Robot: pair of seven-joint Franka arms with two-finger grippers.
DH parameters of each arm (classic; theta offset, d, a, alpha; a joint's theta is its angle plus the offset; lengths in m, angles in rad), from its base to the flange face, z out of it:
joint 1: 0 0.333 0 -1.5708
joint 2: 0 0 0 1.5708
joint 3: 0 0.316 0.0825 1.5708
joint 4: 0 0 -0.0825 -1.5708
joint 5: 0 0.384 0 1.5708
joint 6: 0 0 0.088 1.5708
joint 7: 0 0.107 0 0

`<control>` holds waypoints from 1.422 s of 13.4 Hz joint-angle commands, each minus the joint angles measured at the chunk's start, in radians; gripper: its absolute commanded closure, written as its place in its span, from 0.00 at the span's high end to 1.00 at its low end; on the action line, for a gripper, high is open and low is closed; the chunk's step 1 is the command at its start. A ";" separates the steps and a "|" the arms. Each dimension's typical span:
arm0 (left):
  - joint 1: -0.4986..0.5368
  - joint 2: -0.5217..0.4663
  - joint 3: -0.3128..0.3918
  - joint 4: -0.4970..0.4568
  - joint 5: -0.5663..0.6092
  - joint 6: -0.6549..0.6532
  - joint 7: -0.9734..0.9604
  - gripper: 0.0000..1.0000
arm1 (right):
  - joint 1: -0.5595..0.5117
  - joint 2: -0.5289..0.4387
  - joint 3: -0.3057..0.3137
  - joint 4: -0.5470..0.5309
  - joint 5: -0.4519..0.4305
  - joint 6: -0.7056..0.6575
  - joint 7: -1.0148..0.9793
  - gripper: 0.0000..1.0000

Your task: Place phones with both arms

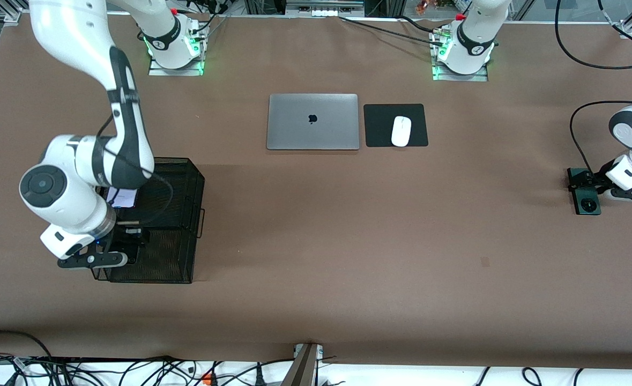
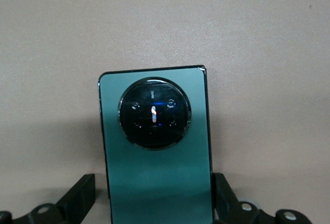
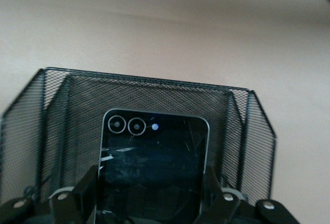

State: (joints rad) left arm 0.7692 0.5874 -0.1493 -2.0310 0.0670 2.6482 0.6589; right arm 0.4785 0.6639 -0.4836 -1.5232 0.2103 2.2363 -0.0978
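Brown table (image 1: 316, 225) | right gripper (image 3: 152, 195) clamps black phone (image 3: 153, 170) over mesh basket (image 3: 154, 100) | left gripper (image 2: 154, 203) spread, seemingly straddling green phone (image 2: 157, 182)

Three phones (image 1: 586, 199), one laptop (image 1: 312, 121), one mouse (image 1: 401, 131), one basket (image 1: 179, 225).

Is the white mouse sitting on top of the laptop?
No, the white mouse sits on a black pad beside the closed silver laptop, toward the left arm's end of the table.

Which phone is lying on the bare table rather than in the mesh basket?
The dark green phone with the round camera ring, between the open left gripper's fingers.
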 commanded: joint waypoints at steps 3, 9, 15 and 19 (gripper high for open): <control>0.010 0.026 -0.013 0.001 -0.009 0.032 0.001 0.48 | -0.043 0.063 0.008 0.008 0.124 0.054 -0.023 0.04; -0.046 0.015 -0.013 0.046 -0.009 -0.009 -0.039 0.06 | -0.052 0.092 0.008 0.009 0.224 0.074 -0.020 0.90; -0.091 -0.011 -0.016 0.211 -0.009 -0.292 -0.100 0.00 | -0.054 0.088 0.000 0.095 0.215 -0.005 -0.017 0.99; -0.218 -0.009 -0.015 0.239 -0.007 -0.300 -0.269 0.00 | -0.052 0.033 -0.047 0.184 0.219 -0.251 -0.016 0.98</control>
State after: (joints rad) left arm 0.6396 0.5875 -0.1714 -1.8066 0.0670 2.3748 0.4952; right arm 0.4351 0.7356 -0.5138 -1.3800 0.4105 2.1032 -0.1021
